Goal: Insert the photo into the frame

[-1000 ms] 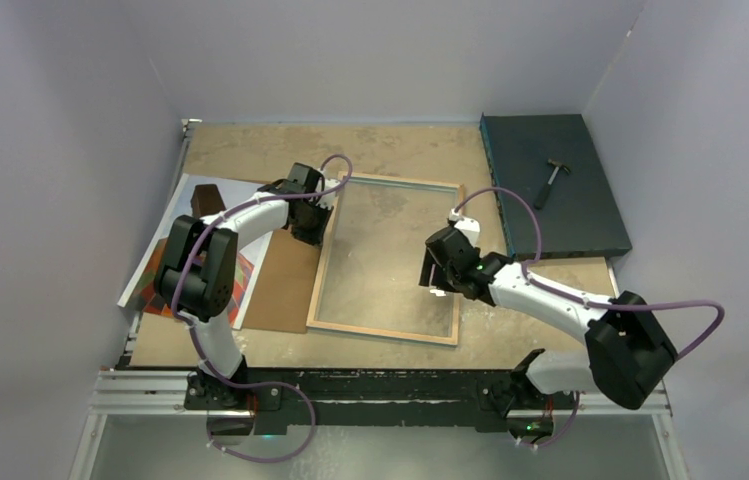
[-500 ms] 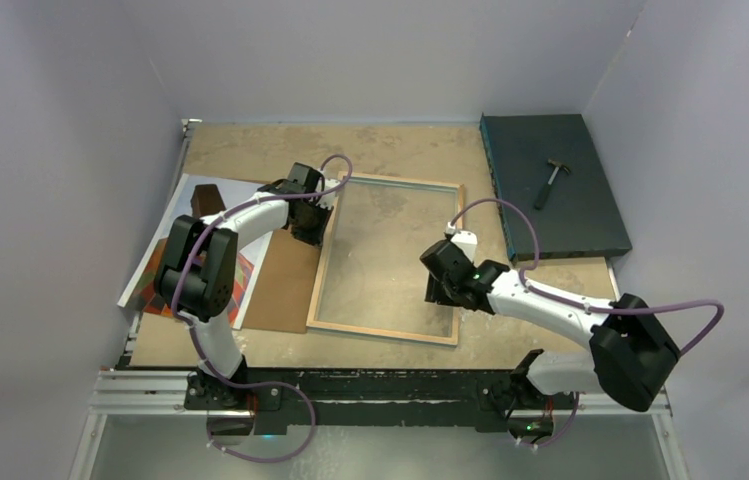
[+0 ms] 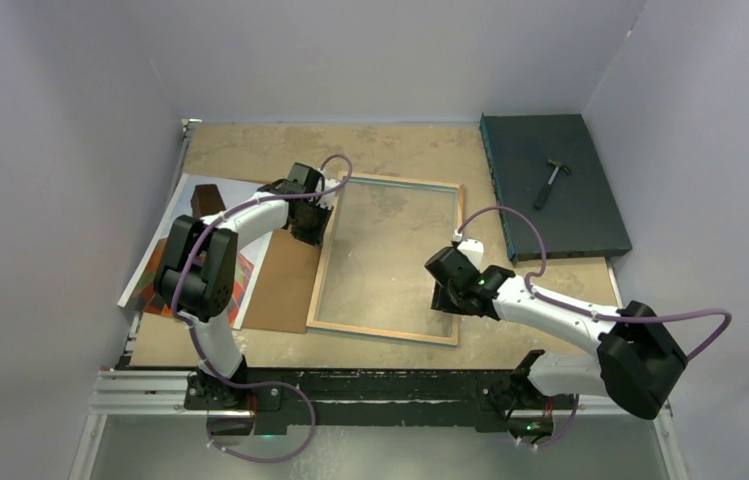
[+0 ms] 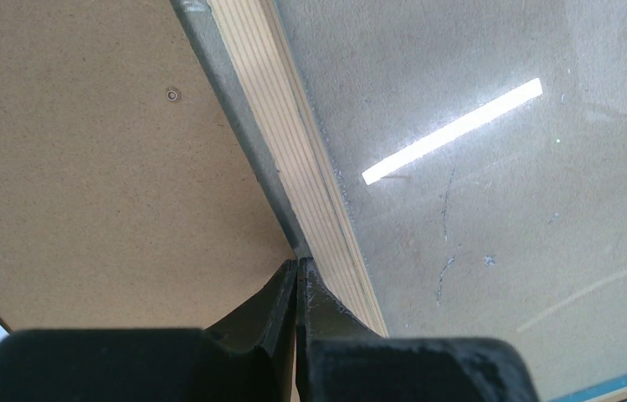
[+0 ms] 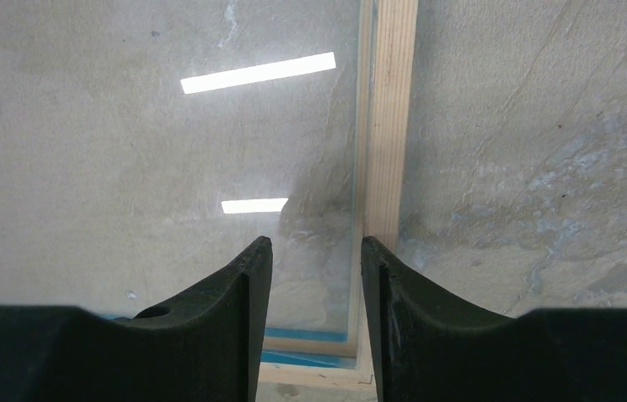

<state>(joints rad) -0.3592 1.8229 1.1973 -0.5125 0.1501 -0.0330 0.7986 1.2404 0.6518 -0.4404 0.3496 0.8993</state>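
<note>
the large thin-edged rectangular frame (image 3: pixel 380 331) lies flat in the middle of the worn tan table (image 3: pixel 250 140), pale bare wood side up. its long axis runs from my near edge toward the far wall, leaning a little to the right.

the large paper photo (image 3: pixel 155 285), with its red-orange chequered balloon, is well off to the left of the frame. it lies face up and slanted, partly under the plain brown backing board (image 3: pixel 285 285) and partly hidden by the left arm.

my left claw (image 3: pixel 312 225) is fully closed with nothing in it. in the wrist view its tips (image 4: pixel 296 268) sit at the outer edge of the frame's left rail (image 4: pixel 293 142), in the seam between that rail and the backing board (image 4: pixel 84 167).

my right claw (image 3: pixel 447 295) is over the right rail, toward the near corner. its jaws stand apart and empty (image 5: pixel 314 247). 1 finger is above the clear pane (image 5: pixel 167 151) and the other is at the wooden rail (image 5: pixel 385 126), so the gap looks down on the rail's inner edge.

what matters next, as i judge it: the photo is left of and nearer than the left claw, back beside that arm's own links. only the left arm is close to it, and the right arm has the whole frame in between. the board overlaps the photo's right edge, so i expect it has to be pulled clear or lifted from its free left side.
</note>
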